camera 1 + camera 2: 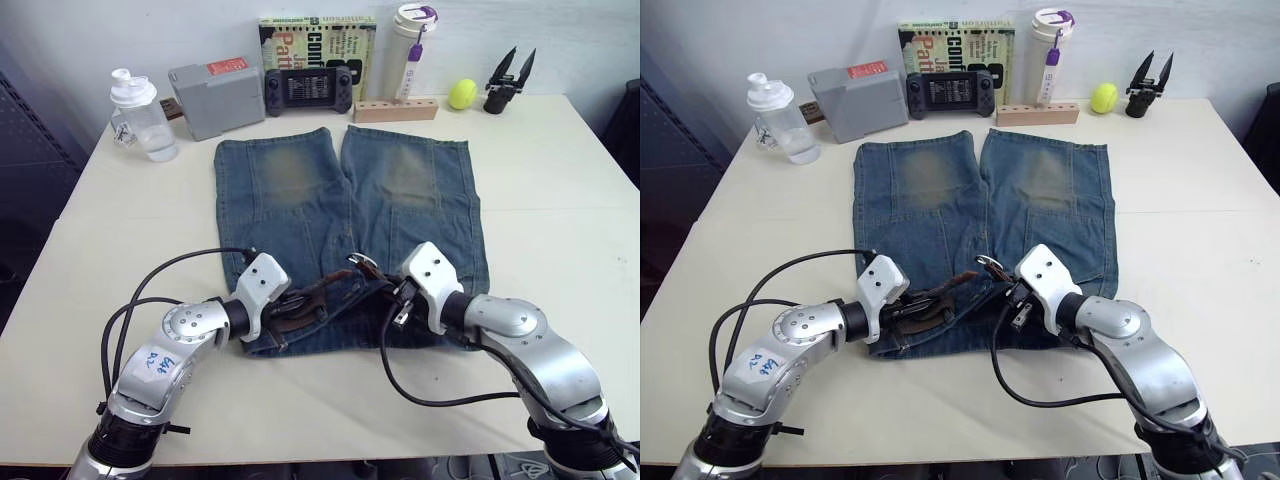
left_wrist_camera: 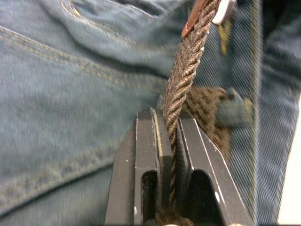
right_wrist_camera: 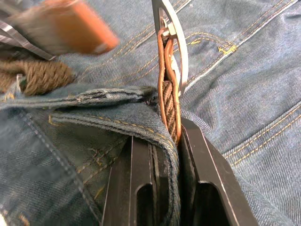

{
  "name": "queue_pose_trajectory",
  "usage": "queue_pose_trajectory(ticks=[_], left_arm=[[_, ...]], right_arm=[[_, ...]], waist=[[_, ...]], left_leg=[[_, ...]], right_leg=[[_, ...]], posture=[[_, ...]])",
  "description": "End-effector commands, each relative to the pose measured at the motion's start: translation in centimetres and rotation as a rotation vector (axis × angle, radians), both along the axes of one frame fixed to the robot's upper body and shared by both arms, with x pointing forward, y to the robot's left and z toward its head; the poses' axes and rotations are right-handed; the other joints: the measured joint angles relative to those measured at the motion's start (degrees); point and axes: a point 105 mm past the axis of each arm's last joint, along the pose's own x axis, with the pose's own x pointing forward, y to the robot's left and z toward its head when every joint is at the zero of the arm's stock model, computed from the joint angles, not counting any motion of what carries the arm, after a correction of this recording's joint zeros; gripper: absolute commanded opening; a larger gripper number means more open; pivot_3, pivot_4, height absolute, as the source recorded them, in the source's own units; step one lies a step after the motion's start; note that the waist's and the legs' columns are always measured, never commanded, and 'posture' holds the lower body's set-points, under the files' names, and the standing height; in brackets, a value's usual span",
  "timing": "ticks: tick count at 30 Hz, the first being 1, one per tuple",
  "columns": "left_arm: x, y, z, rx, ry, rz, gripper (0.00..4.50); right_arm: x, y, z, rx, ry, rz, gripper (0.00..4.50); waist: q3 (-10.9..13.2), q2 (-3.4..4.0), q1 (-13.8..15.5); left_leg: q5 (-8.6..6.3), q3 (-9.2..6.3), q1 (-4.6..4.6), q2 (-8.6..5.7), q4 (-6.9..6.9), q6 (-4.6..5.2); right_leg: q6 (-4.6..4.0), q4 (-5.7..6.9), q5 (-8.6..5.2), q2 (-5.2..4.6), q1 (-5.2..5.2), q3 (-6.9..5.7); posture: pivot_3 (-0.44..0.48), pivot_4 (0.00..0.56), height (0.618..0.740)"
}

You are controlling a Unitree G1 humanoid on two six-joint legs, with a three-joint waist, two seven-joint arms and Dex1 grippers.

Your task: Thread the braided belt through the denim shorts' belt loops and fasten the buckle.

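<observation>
The denim shorts (image 1: 345,235) lay flat on the bench (image 1: 560,230), legs pointing away, waistband nearest the robot. At the waistband's left part, the left hand (image 2: 170,123) pinched the braided belt (image 2: 186,70) between its 2 fingers; the left wrist view showed what the head views could not: the strap ran out past the fingertips to a brown leather tip, with another stretch of braid passing under a belt loop (image 2: 230,112) just beside. At the middle of the waistband, the right hand (image 3: 165,136) pinched a fold of denim together with the belt's end, the silver buckle (image 3: 175,42) standing just beyond its fingertips. Along the bench's far edge, a clear bottle (image 1: 140,115) held a little water at left, and a white tumbler (image 1: 413,50) stood at right.
</observation>
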Motion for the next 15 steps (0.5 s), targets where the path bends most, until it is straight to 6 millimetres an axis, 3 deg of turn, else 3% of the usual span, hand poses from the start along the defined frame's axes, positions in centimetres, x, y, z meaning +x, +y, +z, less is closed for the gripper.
queue_pose_trajectory(ticks=[1, 15], left_arm=[[0.2, -0.2, -0.1, 0.013, 0.013, 0.021, 0.00], [1.4, -1.7, 0.1, 0.035, -0.025, 0.049, 0.00]], right_arm=[[-0.7, 1.0, 1.3, 0.005, -0.063, 0.049, 0.03], [-1.3, 2.3, 1.2, -0.038, -0.082, 0.106, 0.03]], waist=[[0.00, 0.00, 0.08], [0.00, 0.00, 0.09]], left_leg=[[0.00, 0.00, 0.00, 0.01, 0.01, 0.00], [0.01, -0.01, 0.01, 0.00, 0.03, -0.01]], right_leg=[[0.00, 0.00, 0.00, 0.00, 0.00, 0.00], [0.00, 0.01, 0.00, -0.01, 0.01, 0.01]], posture=[[0.000, 0.150, 0.726], [0.000, 0.150, 0.726]])
